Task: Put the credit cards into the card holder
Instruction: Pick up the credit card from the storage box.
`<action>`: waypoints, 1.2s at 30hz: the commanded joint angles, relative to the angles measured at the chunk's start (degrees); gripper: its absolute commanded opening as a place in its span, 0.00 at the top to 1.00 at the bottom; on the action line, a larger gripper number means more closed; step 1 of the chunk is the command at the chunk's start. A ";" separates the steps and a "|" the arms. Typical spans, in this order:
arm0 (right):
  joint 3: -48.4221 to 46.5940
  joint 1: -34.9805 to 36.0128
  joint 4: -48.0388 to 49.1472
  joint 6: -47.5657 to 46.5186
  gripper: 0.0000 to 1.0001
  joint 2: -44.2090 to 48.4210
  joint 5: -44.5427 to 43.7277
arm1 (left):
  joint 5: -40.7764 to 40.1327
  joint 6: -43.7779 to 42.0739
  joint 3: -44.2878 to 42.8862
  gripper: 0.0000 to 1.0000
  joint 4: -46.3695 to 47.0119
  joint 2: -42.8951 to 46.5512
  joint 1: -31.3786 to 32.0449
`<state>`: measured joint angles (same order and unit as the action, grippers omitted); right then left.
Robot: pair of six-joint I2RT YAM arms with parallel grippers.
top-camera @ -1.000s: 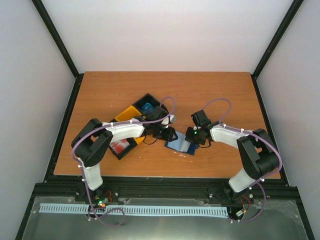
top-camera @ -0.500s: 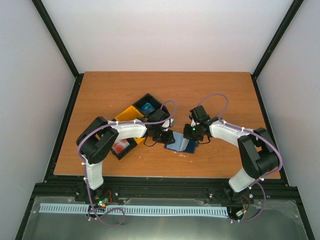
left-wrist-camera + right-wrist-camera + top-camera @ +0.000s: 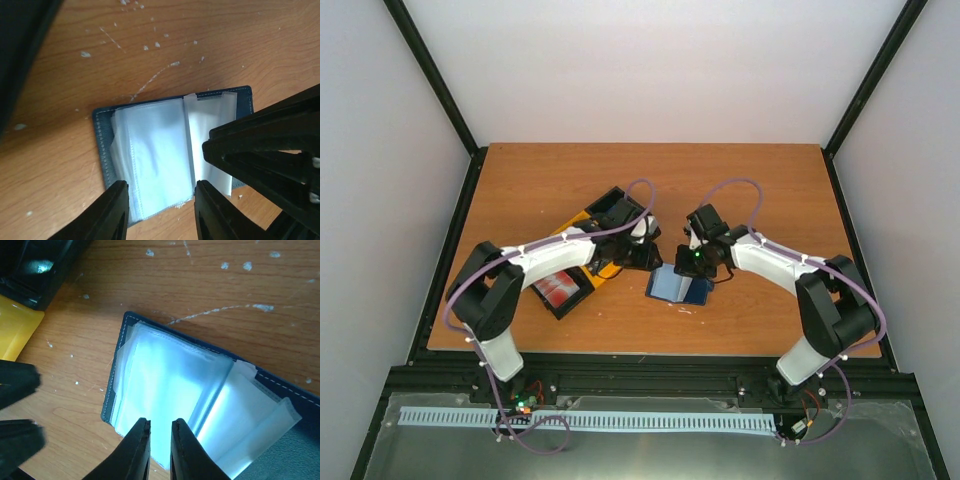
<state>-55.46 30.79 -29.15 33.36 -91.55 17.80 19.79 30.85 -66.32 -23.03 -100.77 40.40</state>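
Card holder (image 3: 678, 289) lay open on table (image 3: 740, 190), approx ctr L-to-R, nearer the front edge than the back. Bins (image 3: 600, 204) sat just L of it in a diagonal row, running front-L to back-R, w/ a strip of table btwn them & the holder. Several credit cards (image 3: 558, 290) lay in the front-most bin compartment, well L of the holder. L gripper (image 3: 646, 256) was btwn bins & holder, at holder's back-L corner. R gripper (image 3: 693, 263) was opposite, over holder's back edge. The 2 grippers faced each other across the holder, near but apart.
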 commanded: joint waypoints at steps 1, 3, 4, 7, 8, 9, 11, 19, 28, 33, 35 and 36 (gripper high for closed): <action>-2.80 1.65 -4.05 0.03 0.85 -1.59 -1.88 | -3.23 -0.27 -1.76 0.60 -5.89 4.56 -1.79; -3.32 2.26 -4.87 0.45 0.84 -2.27 -2.66 | -4.24 -0.59 -1.02 0.55 -7.69 6.60 -3.01; -3.41 2.57 -5.14 0.65 0.83 -2.57 -2.98 | -4.87 -0.79 -0.67 0.52 -8.71 7.66 -3.69; -3.23 3.36 -5.39 1.34 0.82 -3.24 -3.45 | -7.15 -1.67 0.24 0.48 -12.39 11.01 -6.28; -3.09 3.56 -5.39 1.52 0.82 -3.42 -3.51 | -7.95 -2.00 0.76 0.45 -13.03 12.37 -7.29; -3.00 3.82 -5.40 1.66 0.82 -3.57 -3.51 | -8.43 -2.36 1.38 0.42 -13.39 13.53 -8.39; -2.80 4.27 -5.45 1.94 0.82 -3.82 -3.47 | -7.29 -3.11 2.42 0.39 -13.12 15.50 -11.55; -3.13 4.81 -5.51 2.08 0.81 -5.54 -3.78 | -9.18 -8.22 -4.50 0.53 -16.59 6.18 -16.72; -2.91 4.85 -5.65 2.12 0.82 -6.01 -4.56 | -13.72 -17.53 -7.67 0.58 -19.61 -1.00 -16.85; -3.07 4.92 -6.66 1.84 0.82 -5.57 -5.06 | -11.76 -21.40 -7.74 0.51 -18.61 -2.79 -16.85; -3.16 4.96 -7.01 1.66 0.82 -5.21 -5.51 | -11.04 -22.68 -7.99 0.47 -18.07 -3.19 -16.87; -3.08 4.98 -7.06 1.61 0.82 -4.97 -5.70 | -11.24 -23.09 -8.32 0.47 -18.15 -3.73 -16.85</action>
<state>-57.84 35.14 -34.94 34.98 -96.79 13.69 7.70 12.45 -71.90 -40.84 -103.44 23.81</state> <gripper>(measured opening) 0.184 0.519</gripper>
